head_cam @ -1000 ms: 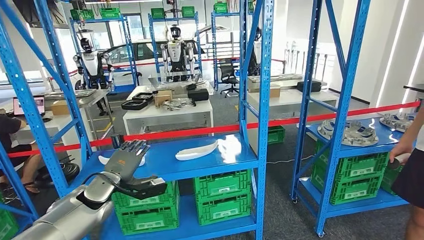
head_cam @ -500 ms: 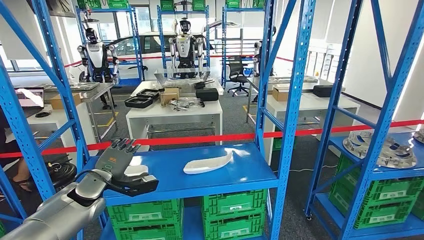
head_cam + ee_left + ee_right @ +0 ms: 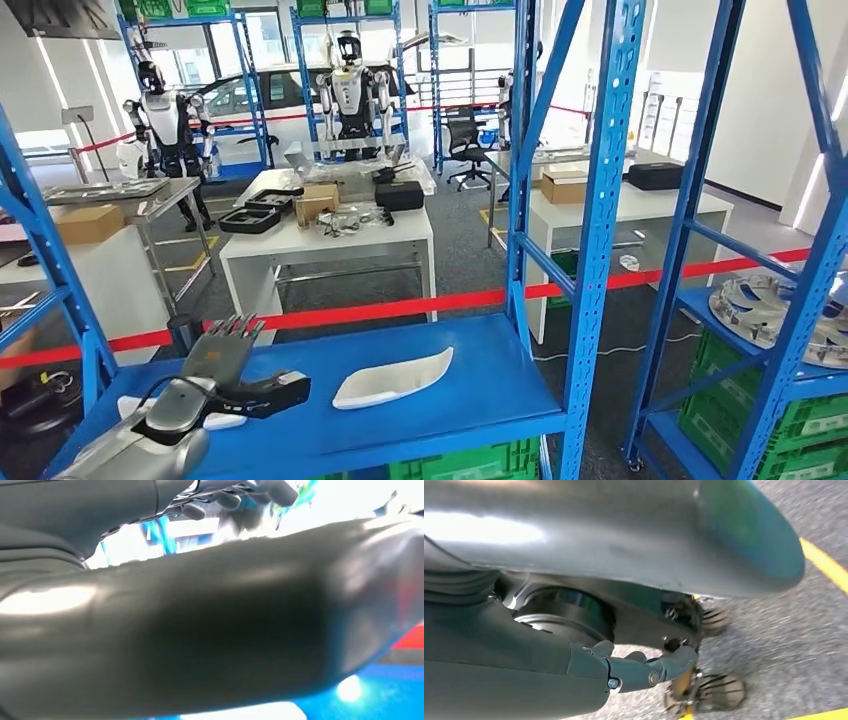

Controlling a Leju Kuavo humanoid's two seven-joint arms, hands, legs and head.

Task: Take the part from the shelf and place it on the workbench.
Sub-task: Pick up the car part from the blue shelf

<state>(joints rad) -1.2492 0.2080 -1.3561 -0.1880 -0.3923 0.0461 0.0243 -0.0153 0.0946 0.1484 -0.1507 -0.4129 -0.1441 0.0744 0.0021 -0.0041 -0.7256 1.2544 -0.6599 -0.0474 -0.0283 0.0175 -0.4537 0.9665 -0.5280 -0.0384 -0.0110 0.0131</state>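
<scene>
left hand (image 3: 232,362), fingers spread and holding nothing, now raised over the near edge of the blue metal shelf (image 3: 470,385) as the view has closed in, long white curved plastic part (image 3: 392,378) untouched just beside it, right hand (image 3: 644,669) loosely curled, hanging empty, white workbench (image 3: 330,232) beyond.

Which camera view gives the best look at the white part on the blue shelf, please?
The head view: the white part lies whole on the blue shelf, right of the left hand. The wrist views show none of it clearly.
</scene>
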